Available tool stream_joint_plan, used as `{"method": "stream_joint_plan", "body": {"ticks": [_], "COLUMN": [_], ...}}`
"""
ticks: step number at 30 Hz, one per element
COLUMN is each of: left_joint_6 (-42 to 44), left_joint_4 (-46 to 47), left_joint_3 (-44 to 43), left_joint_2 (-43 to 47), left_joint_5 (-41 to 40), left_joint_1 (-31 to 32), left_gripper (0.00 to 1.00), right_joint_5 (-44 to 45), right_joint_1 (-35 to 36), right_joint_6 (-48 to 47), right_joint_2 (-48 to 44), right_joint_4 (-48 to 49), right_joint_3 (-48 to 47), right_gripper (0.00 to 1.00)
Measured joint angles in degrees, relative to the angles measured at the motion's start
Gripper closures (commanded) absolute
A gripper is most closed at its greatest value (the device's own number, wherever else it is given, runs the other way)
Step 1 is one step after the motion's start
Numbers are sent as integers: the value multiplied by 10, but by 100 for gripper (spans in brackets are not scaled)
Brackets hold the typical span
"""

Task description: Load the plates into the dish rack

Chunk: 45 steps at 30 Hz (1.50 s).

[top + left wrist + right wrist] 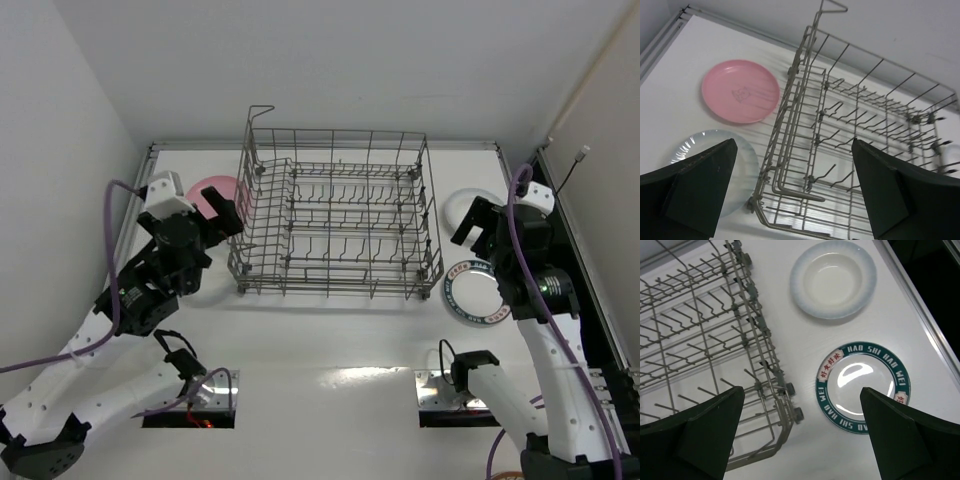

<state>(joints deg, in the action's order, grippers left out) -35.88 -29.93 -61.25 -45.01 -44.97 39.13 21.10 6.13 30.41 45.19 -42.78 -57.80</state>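
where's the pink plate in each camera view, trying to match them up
Top external: the pink plate lies left of middle, against the left side of the dish rack.
Left wrist: upper left, flat on the table beside the rack.
Right wrist: not in it.
Shared landmark: the dish rack, seen in all three views.

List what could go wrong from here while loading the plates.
1. The pink plate and the patterned plate lie flat on the table, so open jaws may skid off a rim instead of getting under it.
2. The left gripper hangs close to the dish rack wall; reaching for the pink plate, it might snag the wires.
3. The empty rack is only wire; pressing a plate between its tines could shove it.
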Motion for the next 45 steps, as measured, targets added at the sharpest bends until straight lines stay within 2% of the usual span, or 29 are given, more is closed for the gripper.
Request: {"method": "stream_joint_plan", "body": {"ticks": [7,14,18,25,29,37,45], "left_joint_6": [33,59,68,75,82,89,93], "left_joint_4": [49,100,114,125,129,138,141], "left_joint_3": [159,169,169,173,174,174,175], "left_joint_2": [64,90,90,90,88,72,65], "left_joint_5": [-42,-64,-66,-71,-72,-69,-61], "left_joint_1": [58,78,78,78,78,78,78], "left_gripper": [0,0,0,0,0,0,0], "right_joint_5": [53,68,-12,-225,-353,-474,-501], "right_joint_1": [-5,-58,-153,-349,-428,-474,-480], "right_joint_6": [1,4,5,10,22,30,80], "right_joint_2": [2,129,180,280,354,476,576], "right_joint_4": [-14,11,53,159,207,261,307], "right_joint_3": [-1,-11,-2,66,93,56,3], "right_gripper": [0,0,0,0,0,0,1]}}
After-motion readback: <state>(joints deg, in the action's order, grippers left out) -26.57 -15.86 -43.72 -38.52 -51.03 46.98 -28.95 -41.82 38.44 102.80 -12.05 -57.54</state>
